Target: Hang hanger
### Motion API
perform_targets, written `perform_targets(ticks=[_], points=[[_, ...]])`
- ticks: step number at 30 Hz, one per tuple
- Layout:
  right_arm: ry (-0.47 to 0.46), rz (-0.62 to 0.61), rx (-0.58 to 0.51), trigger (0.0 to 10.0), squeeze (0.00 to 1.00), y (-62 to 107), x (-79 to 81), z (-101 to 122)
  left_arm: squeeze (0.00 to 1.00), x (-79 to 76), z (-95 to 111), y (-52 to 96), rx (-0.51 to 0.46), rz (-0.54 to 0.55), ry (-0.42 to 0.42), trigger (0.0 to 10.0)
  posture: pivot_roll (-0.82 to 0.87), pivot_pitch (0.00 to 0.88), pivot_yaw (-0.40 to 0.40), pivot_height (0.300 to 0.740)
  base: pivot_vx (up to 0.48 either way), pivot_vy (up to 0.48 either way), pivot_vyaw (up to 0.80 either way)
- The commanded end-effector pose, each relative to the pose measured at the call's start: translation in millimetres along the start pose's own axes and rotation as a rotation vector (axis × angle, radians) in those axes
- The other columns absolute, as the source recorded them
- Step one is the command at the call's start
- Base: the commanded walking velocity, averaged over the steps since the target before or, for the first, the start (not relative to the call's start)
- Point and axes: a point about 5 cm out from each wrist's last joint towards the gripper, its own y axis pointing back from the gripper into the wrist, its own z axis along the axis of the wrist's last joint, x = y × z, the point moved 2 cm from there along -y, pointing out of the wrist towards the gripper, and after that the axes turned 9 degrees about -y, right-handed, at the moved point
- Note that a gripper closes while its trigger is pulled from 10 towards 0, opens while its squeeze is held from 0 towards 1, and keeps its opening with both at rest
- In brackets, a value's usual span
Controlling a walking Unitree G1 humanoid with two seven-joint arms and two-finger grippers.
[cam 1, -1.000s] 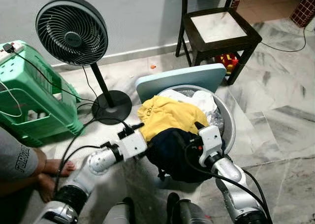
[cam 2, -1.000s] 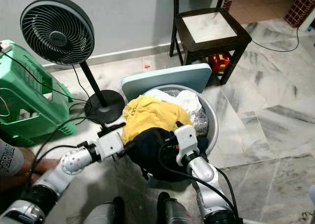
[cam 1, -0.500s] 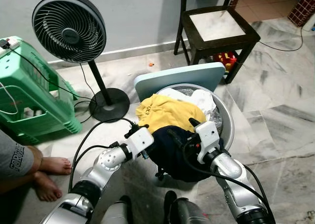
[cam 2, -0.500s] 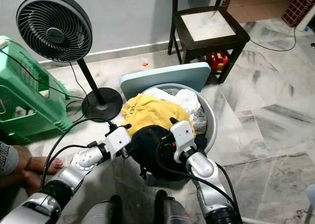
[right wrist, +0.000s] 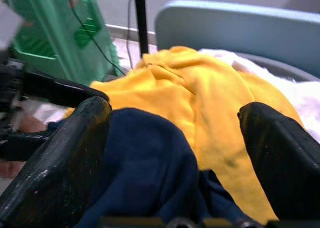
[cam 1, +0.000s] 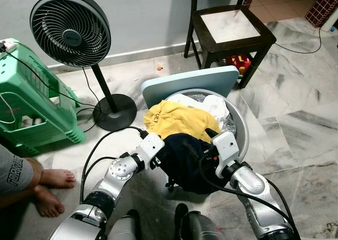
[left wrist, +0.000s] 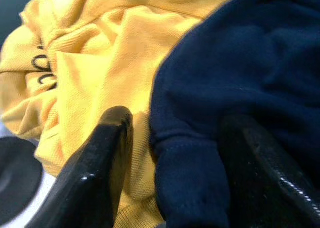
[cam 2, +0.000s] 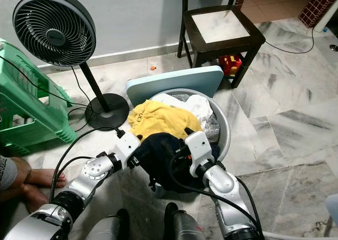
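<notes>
Since a second ago my left gripper (left wrist: 170, 173) has dipped a little and turned at the left edge of the navy garment (cam 1: 185, 158); its fingers straddle a fold, parted, not clamped as far as I can tell. My right gripper (right wrist: 175, 153) hovers wide open over the same cloth, holding nothing. I see no hanger, possibly buried, so hanging hasn't begun. Count: one basin, three garments — navy, yellow (cam 1: 177, 121), white (cam 1: 211, 104) — one fan (cam 1: 70, 30), one chair (cam 1: 232, 26).

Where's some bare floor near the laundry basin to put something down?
Bare marble floor lies to the right of the basin, below the chair. The left is crowded: fan base, cables, green stool, a person's feet.
</notes>
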Motion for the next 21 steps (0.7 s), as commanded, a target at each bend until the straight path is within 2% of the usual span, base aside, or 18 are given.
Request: perform_targets(ticks=[1,4,11,15,18,19,21], points=[[-0.014,0.05,0.028,10.0,0.0,4.7,5.2,-4,0.0,-0.6,-4,1.2,0.014,0.002,0.044,0.0,0.01,0.306,-0.024,0.74,0.0,0.0,0.0],[-0.016,0.13,0.043,10.0,0.0,9.6,4.0,2,0.0,4.2,-6,3.1,0.013,0.026,0.081,0.0,0.01,0.304,-0.024,0.74,0.0,0.0,0.0],[0.008,0.161,0.026,10.0,0.0,12.7,-5.6,20,0.0,7.2,-6,4.3,0.004,0.04,0.107,0.0,0.02,0.291,-0.024,0.74,0.0,0.0,0.0],[0.049,0.052,0.003,10.0,0.0,12.5,-22.4,25,0.0,7.1,-5,3.4,-0.001,0.033,0.111,0.0,0.02,0.288,-0.026,0.74,0.0,0.0,0.0],[0.058,0.014,-0.004,10.0,0.0,12.4,-27.2,25,0.0,6.7,-4,2.8,-0.003,0.03,0.111,0.0,0.02,0.289,-0.024,0.74,0.0,0.0,0.0],[0.073,-0.053,-0.01,10.0,0.0,12.1,-35.2,26,0.0,5.8,-2,1.6,-0.009,0.022,0.11,0.0,0.02,0.289,-0.024,0.74,0.0,0.0,0.0],[0.083,-0.1,-0.009,10.0,0.0,11.9,-40.6,25,0.0,5.0,0,0.4,-0.018,0.012,0.107,0.0,0.02,0.29,-0.022,0.74,0.0,0.0,0.0]])
